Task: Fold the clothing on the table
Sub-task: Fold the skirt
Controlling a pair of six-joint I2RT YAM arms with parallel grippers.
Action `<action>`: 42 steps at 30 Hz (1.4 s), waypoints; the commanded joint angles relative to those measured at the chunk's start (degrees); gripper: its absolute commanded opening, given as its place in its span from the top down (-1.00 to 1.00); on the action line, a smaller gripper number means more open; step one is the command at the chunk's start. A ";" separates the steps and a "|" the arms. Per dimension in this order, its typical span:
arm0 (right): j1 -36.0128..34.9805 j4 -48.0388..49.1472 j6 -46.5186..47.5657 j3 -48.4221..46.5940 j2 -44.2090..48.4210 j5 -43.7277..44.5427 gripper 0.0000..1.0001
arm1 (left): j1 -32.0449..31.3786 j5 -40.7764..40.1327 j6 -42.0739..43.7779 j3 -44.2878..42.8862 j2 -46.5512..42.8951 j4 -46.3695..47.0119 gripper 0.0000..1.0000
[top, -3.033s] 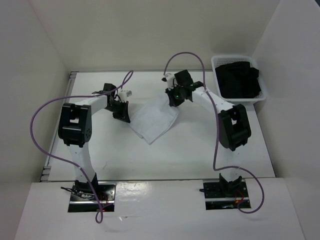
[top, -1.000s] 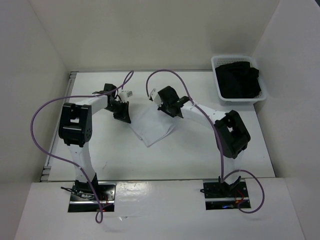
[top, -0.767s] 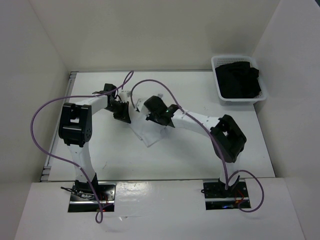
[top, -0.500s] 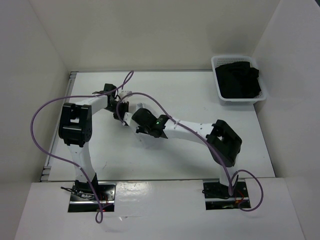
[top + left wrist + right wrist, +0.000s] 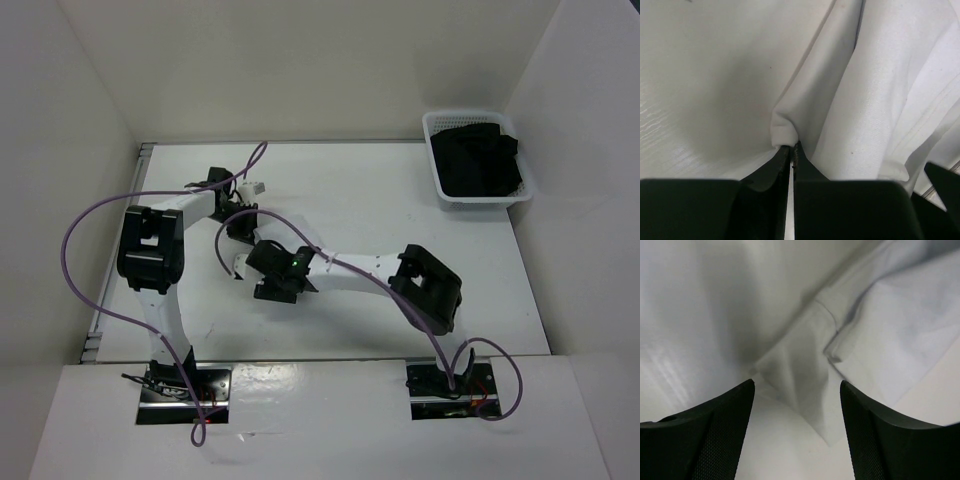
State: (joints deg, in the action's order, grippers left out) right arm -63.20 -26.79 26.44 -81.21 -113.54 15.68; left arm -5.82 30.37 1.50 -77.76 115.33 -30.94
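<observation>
At far left, the left gripper (image 5: 791, 150) has its jaws pressed almost together, pinching a small fold at the edge of the clothing (image 5: 880, 90). From that wrist we see the white fabric running up and to the right in overlapping layers, lying on the table (image 5: 360, 190).

Moving right, the right arm reaches far across to the left half of the table, and from above it hides most of the clothing. The right gripper (image 5: 796, 385) stands wide and holds nothing. A doubled corner of fabric lies flat on the table beneath it, between the two fingers.

At far right, well apart from both arms, a basket (image 5: 432, 130) sits by the wall with a black garment (image 5: 478, 165) in it.

We judge the task partly done. The clothing shows stacked layers and a laid-down corner (how neat the whole shape is, we cannot tell under the arm). What looks left is freeing the pinched edge, then checking or adding a fold.

No brand, label or writing can be read anywhere.
</observation>
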 commanded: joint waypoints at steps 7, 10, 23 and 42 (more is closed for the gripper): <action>3.42 -8.98 -0.42 -2.48 17.36 -16.64 -0.59 | 4.76 -0.73 1.05 -1.70 -6.68 -3.69 0.20; 9.66 -8.99 0.11 2.00 25.80 -16.65 -0.72 | 10.03 -2.50 1.67 -0.74 -15.54 -5.36 -0.32; 37.53 -3.45 -9.46 21.52 54.12 -23.15 -0.92 | 1.12 -0.31 2.45 3.05 -41.43 -3.51 -0.93; 40.26 -2.83 -10.62 23.47 54.91 -19.99 -0.97 | -21.50 -34.15 3.25 4.81 -14.78 11.24 -0.81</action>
State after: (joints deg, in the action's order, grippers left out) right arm -23.35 -32.18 16.53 -57.65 -59.68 -4.49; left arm -26.94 0.16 5.69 -71.05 99.72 -24.67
